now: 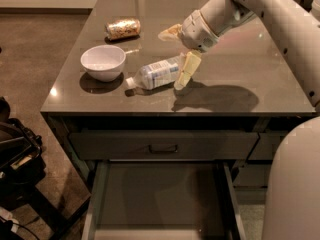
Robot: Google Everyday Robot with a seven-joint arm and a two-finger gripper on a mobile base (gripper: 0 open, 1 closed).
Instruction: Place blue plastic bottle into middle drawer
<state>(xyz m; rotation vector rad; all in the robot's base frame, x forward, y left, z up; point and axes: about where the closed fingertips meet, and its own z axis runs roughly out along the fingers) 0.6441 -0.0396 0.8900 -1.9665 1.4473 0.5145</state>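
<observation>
The bottle (pixel 156 74) lay on its side near the counter's (pixel 240 59) front edge. The gripper (pixel 178 52), fingers (pixel 186 70) spread, hung over its base. An off-centre pinch could roll it toward the front edge, above the open drawer (pixel 160 199).

The pale yellow gripper (pixel 174 59), spread wide, hangs over the clear blue plastic bottle (pixel 157 74) with its blue-and-white label. White bowl (pixel 102 61) left, gold can (pixel 122 28) farther, glossy grey table (pixel 240 69), dark grey middle drawer (pixel 160 199) near.

Grey tabletop (pixel 250 69): gold can (pixel 122 28) far left, white bowl (pixel 103 61) nearer left, blue plastic bottle (pixel 155 74) flat on side mid-table. Gripper (pixel 172 59) spread wide over bottle's right end.
</observation>
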